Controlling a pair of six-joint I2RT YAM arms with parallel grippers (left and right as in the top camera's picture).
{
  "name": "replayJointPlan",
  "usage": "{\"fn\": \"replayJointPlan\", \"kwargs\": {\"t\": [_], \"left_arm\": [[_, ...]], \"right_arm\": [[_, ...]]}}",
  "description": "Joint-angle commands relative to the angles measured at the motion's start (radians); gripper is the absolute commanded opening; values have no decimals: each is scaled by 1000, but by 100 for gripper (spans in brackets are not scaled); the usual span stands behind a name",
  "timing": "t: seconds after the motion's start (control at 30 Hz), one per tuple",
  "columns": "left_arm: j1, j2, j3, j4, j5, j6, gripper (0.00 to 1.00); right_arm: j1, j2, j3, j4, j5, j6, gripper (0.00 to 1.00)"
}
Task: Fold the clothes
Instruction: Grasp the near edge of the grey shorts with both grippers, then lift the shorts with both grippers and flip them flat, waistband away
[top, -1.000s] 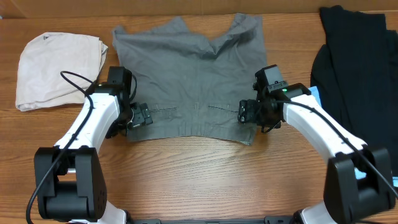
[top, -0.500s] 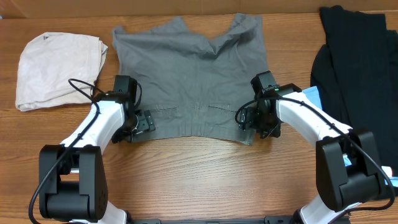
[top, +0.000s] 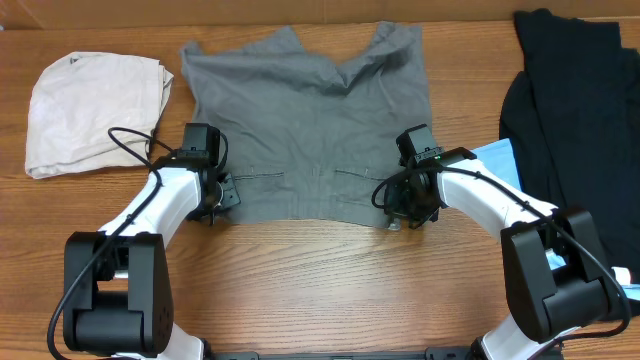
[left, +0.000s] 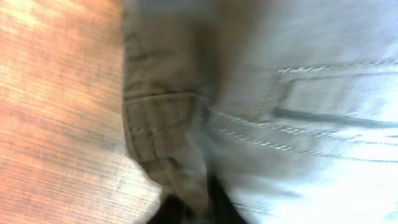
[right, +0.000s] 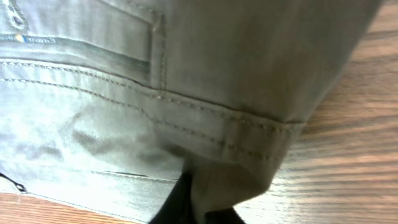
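Shorts (top: 310, 110) are lying flat on the surface (top: 320, 290), with the waistband edge running straight between my two claws and both legs spreading out on the far side of them. Left claw (top: 222, 192) is clenching on the left waistband corner. In the left wrist view I'm seeing grey cloth bunching right at the fingertips (left: 171, 214), with a stitched loop just above them, a pocket seam off to their right and bare wood to their left. Right claw (top: 397, 203) is clenching on the opposite waistband corner. The right wrist view is showing the waistband fold puckering into the dark fingertips (right: 177, 205), stitch lines running across above them and wood grain showing to their right. Both corners are sitting low, at or just off the surface; I can't tell which. Cream-white folded garment (top: 95, 110) is lying well outboard of the left claw and beyond it, apart from the shorts. Black garment (top: 575, 110) is lying well outboard of the right claw. A light-blue piece (top: 495, 158) is peeking out between that garment and the right arm, near that claw.
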Motion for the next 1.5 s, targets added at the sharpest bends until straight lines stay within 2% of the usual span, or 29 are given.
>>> {"fn": "replayJointPlan", "kwargs": {"t": [0.0, 0.2, 0.37, 0.63, 0.8, 0.97, 1.1, 1.27, 1.37, 1.47], "left_arm": [[11, -3, 37, 1, 9, 5, 4], [53, -16, 394, -290, 40, 63, 4], [53, -20, 789, -501, 39, 134, 4], [54, -26, 1475, -705, 29, 182, 4], [53, -68, 1715, -769, 18, 201, 4], [53, -165, 1814, -826, -26, 203, 4], [53, -256, 1815, -853, -53, 203, 4], [53, -291, 1814, -959, -72, 121, 4], [54, -260, 1796, -1062, -75, 90, 4], [53, -233, 1688, -1059, -58, 92, 4]], "right_arm": [[-22, -8, 22, -12, -3, 1, 4], [-118, -140, 189, -206, -3, -72, 4], [-198, -264, 452, -412, -1, -150, 4], [-292, -344, 1115, -713, 87, -169, 4], [-319, -354, 1441, -841, 139, -169, 4], [-325, -387, 1678, -943, 185, -165, 4], [-325, -436, 1725, -943, 185, -165, 4], [-325, -454, 1672, -943, 164, -170, 4], [-325, -447, 1560, -943, 138, -187, 4], [-325, -420, 1425, -943, 120, -193, 4]]}}
